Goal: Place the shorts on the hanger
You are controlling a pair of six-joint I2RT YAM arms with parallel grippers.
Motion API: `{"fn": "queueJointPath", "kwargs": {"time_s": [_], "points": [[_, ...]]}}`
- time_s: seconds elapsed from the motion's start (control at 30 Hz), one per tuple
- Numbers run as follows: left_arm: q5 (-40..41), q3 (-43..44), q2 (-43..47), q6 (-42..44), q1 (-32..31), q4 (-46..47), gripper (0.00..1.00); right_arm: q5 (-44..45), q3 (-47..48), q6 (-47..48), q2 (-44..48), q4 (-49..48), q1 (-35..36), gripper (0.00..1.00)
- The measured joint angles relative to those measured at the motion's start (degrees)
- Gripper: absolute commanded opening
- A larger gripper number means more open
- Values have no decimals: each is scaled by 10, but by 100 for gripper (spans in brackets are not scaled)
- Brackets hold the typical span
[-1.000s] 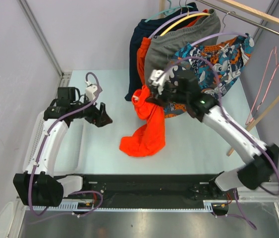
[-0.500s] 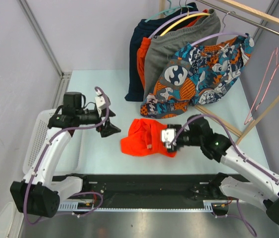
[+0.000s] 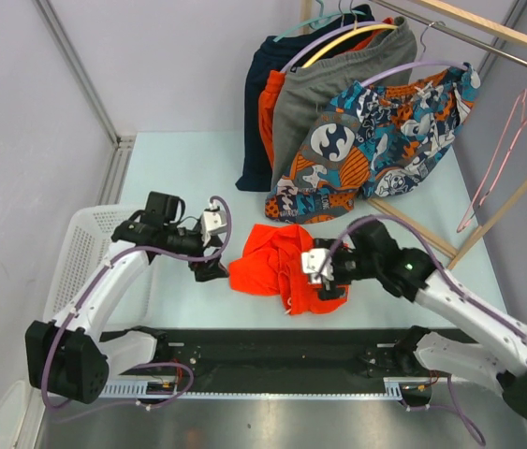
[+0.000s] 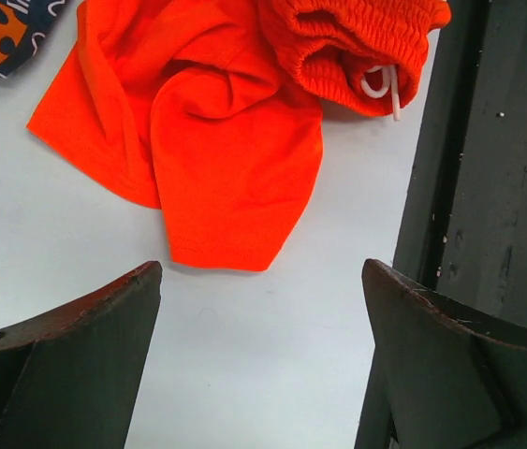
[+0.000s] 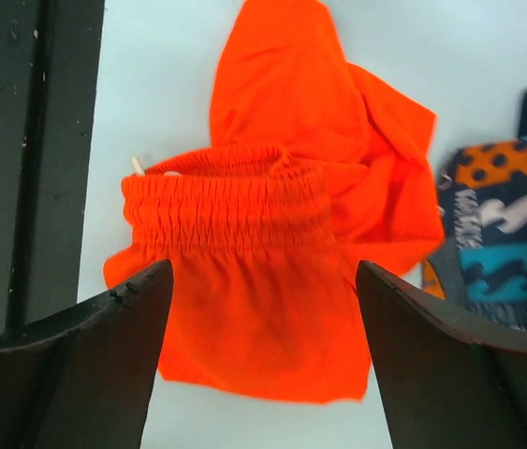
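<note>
The orange-red shorts (image 3: 277, 269) lie crumpled on the table near the front edge, between my two grippers. My left gripper (image 3: 214, 270) stands open just left of the heap; in its wrist view only bare table shows between its jaws (image 4: 261, 281), with the shorts (image 4: 216, 140) ahead and the white drawstring (image 4: 380, 86) at their waistband. My right gripper (image 3: 324, 279) hangs open over the right side of the shorts (image 5: 272, 234), gripping nothing; it (image 5: 265, 276) faces the elastic waistband. The pale pink hanger (image 3: 509, 150) hangs at the far right, apart from both arms.
Navy, grey (image 3: 305, 94) and patterned shorts (image 3: 385, 131) hang on a rack behind the orange ones. A wooden rod (image 3: 516, 192) slants across the right side. A white basket (image 3: 71, 257) sits at the left edge. A black rail (image 3: 282, 348) runs along the near edge.
The right gripper brought the shorts down from the air to the table, opened and let them go. The left arm swung right, up to the heap's left edge.
</note>
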State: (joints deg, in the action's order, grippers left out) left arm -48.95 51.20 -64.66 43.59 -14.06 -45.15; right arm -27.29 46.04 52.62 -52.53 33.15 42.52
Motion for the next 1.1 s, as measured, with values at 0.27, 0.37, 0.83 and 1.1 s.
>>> {"fn": "queueJointPath", "kwargs": {"time_s": [0.27, 0.37, 0.83, 1.1], "points": [[4, -1, -11, -24, -3, 25, 91, -38, 86, 44, -192, 12, 8, 93], [4, -4, -6, -38, -3, 36, 91, -54, 117, 68, -251, 28, 4, 94], [4, -28, 27, -77, -3, 57, 91, -92, 202, 97, -369, 147, -45, 0], [11, -28, 1, -78, -39, 92, 92, -75, 202, 77, -188, 208, -51, 0]]}}
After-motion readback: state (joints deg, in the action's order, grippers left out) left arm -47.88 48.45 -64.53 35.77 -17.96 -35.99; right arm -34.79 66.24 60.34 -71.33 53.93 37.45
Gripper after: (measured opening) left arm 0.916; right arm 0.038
